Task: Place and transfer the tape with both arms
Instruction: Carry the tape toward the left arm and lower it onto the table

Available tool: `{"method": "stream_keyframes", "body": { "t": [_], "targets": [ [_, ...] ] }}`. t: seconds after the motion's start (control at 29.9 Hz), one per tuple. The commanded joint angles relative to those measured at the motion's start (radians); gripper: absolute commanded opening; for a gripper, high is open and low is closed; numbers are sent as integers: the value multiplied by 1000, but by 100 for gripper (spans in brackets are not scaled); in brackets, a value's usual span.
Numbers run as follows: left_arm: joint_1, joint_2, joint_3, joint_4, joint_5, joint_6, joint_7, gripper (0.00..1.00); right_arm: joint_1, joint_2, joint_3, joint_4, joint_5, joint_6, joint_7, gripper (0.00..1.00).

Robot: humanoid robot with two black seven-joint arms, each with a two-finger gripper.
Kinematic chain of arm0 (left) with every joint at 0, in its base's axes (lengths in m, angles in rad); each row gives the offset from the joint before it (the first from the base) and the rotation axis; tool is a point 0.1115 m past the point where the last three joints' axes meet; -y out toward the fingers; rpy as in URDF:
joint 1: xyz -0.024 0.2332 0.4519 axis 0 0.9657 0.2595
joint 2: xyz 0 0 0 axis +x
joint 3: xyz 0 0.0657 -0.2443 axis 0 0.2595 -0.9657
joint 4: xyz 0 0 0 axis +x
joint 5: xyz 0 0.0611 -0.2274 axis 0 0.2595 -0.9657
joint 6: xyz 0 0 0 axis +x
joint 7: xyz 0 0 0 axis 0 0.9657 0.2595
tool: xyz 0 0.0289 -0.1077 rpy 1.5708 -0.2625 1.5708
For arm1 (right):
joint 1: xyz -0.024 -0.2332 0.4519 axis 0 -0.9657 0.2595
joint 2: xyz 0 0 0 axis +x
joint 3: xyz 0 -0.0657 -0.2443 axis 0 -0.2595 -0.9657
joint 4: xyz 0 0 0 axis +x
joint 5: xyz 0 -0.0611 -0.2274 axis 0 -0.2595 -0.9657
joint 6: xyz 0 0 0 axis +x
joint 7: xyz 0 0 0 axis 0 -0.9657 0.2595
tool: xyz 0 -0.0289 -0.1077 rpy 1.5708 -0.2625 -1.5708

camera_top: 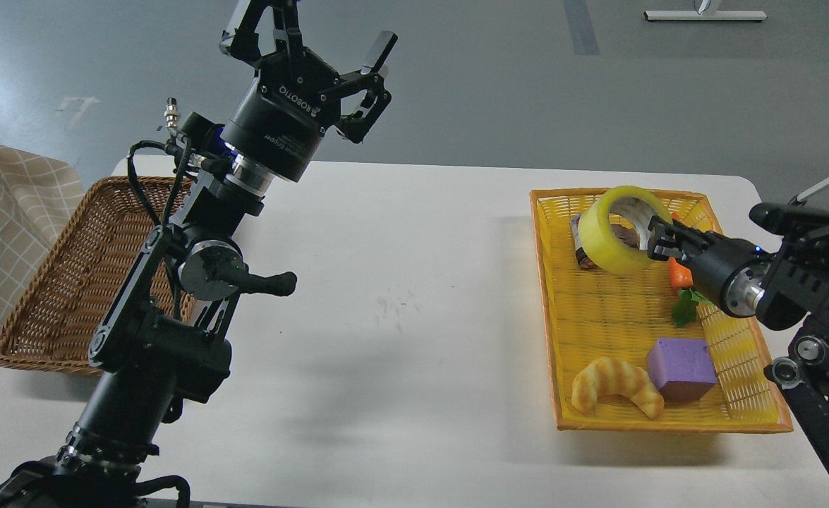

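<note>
The tape (608, 243), a translucent yellow roll with a grey-white core, hangs tilted in the air above the far end of the yellow basket (675, 418). My right gripper (655, 238) is shut on the roll's right wall, one finger inside the core. My left gripper (315, 39) is raised high above the table's far left, fingers spread open and empty, far from the tape.
In the yellow basket lie a croissant (615, 386), a purple block (682, 367), a carrot (679, 276) and a can (583, 255) partly hidden by the tape. A brown wicker basket (68, 282) stands at the left. The white table (400, 317) lies between the baskets.
</note>
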Motion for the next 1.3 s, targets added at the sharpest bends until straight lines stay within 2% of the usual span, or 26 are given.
{"method": "stream_keyframes", "body": {
  "t": [0.0, 0.13, 0.27, 0.5, 0.74, 1.27],
  "targets": [
    [-4, -3, 0, -1, 1, 1, 1, 98, 172, 31, -25, -27, 39, 0, -1, 10],
    [-2, -4, 0, 0, 1, 11, 1, 98, 309, 98, -118, -82, 55, 0, -1, 10],
    [-2, -6, 0, -1, 3, 17, 1, 98, 428, 198, -325, -153, 46, 0, -1, 8],
    [1, -7, -2, -3, 6, 25, 1, 98, 476, 358, -574, -257, 0, 0, -4, 8],
    [-1, -9, -2, -3, 8, 26, 1, 98, 471, 358, -719, -394, -30, 0, -2, 8],
    [2, -6, -9, -3, 8, 26, 1, 98, 416, 358, -753, -417, -30, 0, -13, 9]
  ]
}}
